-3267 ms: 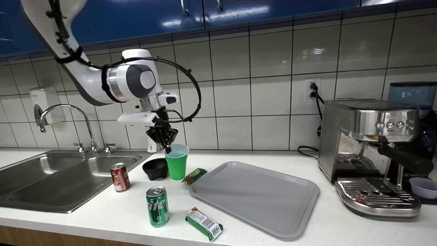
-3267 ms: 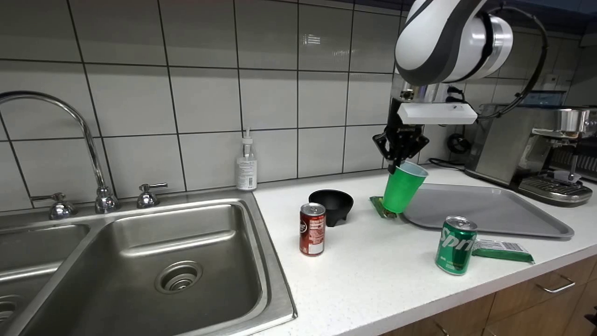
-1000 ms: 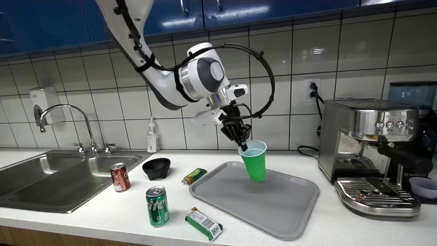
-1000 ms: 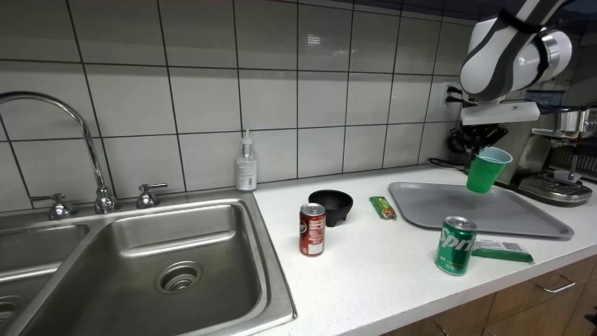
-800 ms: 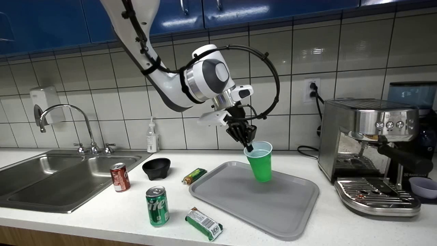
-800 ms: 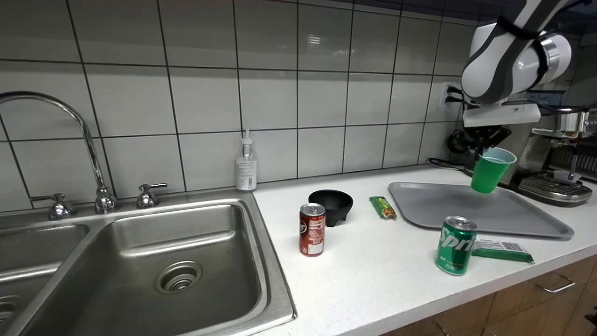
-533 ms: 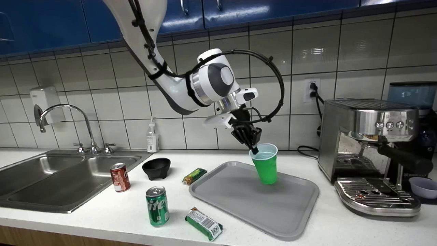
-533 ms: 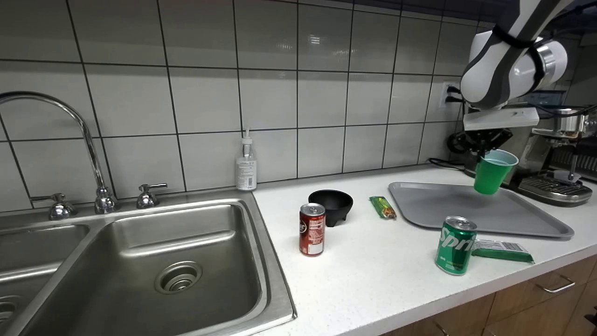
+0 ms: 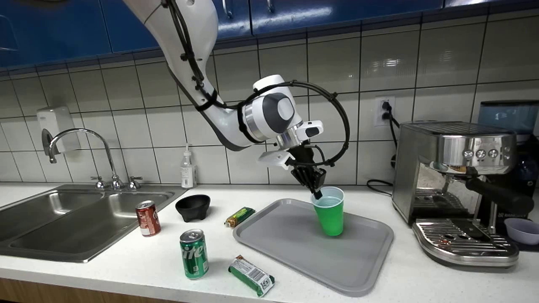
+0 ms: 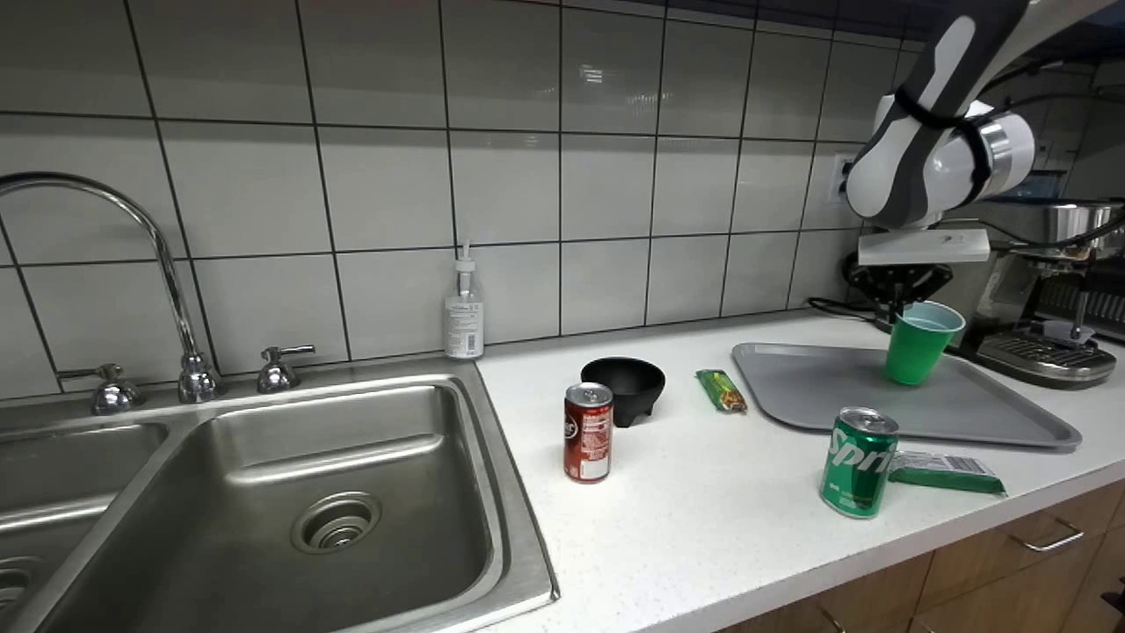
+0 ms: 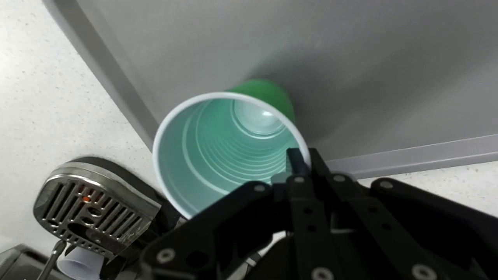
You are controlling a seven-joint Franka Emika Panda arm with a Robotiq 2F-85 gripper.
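My gripper (image 11: 306,155) is shut on the rim of a green plastic cup (image 11: 268,91), one finger inside the wall and one outside. The cup is pale inside and holds nothing visible. In both exterior views the cup (image 9: 330,219) (image 10: 918,347) hangs from the fingertips, leaning slightly, over the rear part of a grey tray (image 9: 286,248). Its base is at or just above the tray's surface; whether it touches I cannot tell. In the wrist view the tray (image 11: 389,77) spreads beneath the cup, which casts a shadow on it.
Left of the tray are a wrapped bar (image 9: 240,216), a black bowl (image 9: 193,208), a red can (image 9: 148,219) and a green Sprite can (image 9: 194,254). Another bar (image 9: 252,275) lies by the front edge. A coffee machine (image 9: 457,168) stands right, a sink (image 9: 84,227) left.
The gripper has carried the cup from beside the black bowl to above the tray. During the last half second the arm and cup have come down nearer the tray. Everything else stays put.
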